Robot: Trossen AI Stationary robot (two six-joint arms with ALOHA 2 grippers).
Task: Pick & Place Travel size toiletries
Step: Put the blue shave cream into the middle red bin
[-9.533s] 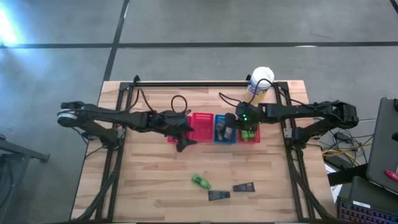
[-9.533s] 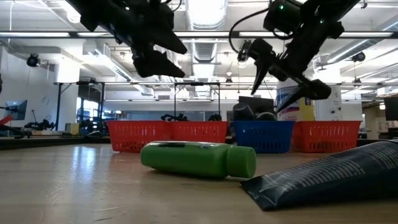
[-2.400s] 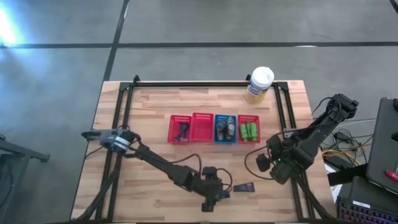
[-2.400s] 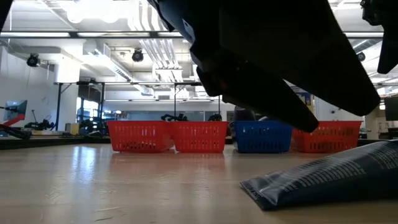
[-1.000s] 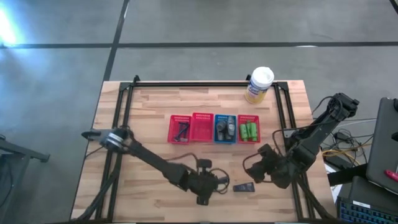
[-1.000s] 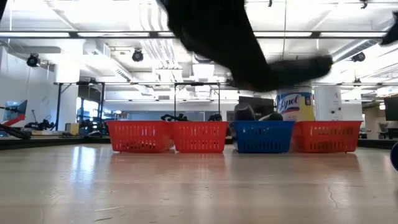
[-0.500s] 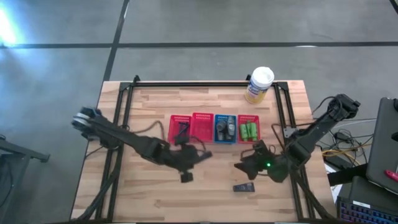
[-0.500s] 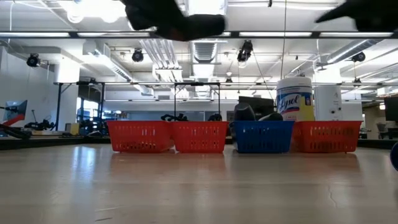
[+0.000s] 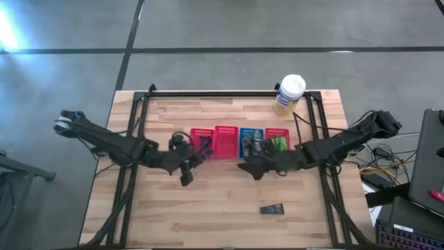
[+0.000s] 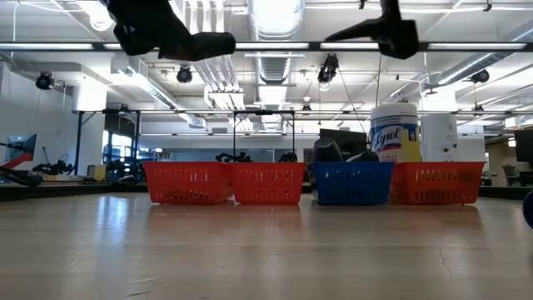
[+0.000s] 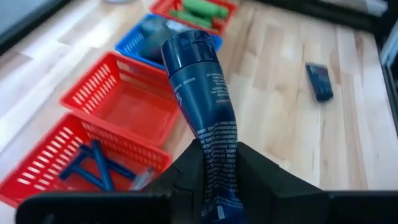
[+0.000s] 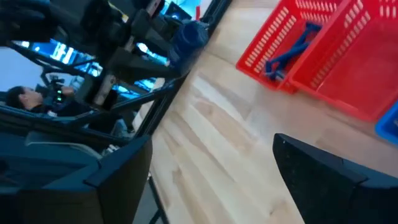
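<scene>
- Dark blue tube point(image 11: 202, 118) is pinched between the left gripper point(image 11: 214, 180) fingers, pointing beyond the fingertips at an empty red basket point(image 11: 127, 93).
- Beside it, another red basket point(image 11: 43, 165) holds razors point(image 11: 93, 168).
- Blue basket point(image 11: 134, 43) holds grey tubes point(image 11: 152, 37); green bottles point(image 11: 202, 9) fill the far basket point(image 11: 163, 5).
- Right gripper point(image 12: 211, 186) fingers are spread, with nothing between them.
- One sachet point(image 9: 272, 209) lies on the table point(image 9: 159, 215).

Overhead and table-level cameras share the baskets point(image 9: 239, 142).

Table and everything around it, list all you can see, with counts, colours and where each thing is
Baskets: four, three red and one blue, row mid-table.
Razors: two, blue, leftmost red basket.
Green bottles: at least two, rightmost red basket.
Dark tubes: blue basket, count unclear.
Sachet: one, dark, loose near front edge.
Canister: one, yellow, white lid, back edge.
Tube: one, dark blue, in left gripper.
Person: one, beyond the table.
Left gripper: shut on tube, before leftmost basket.
Right gripper: open, before blue basket.
</scene>
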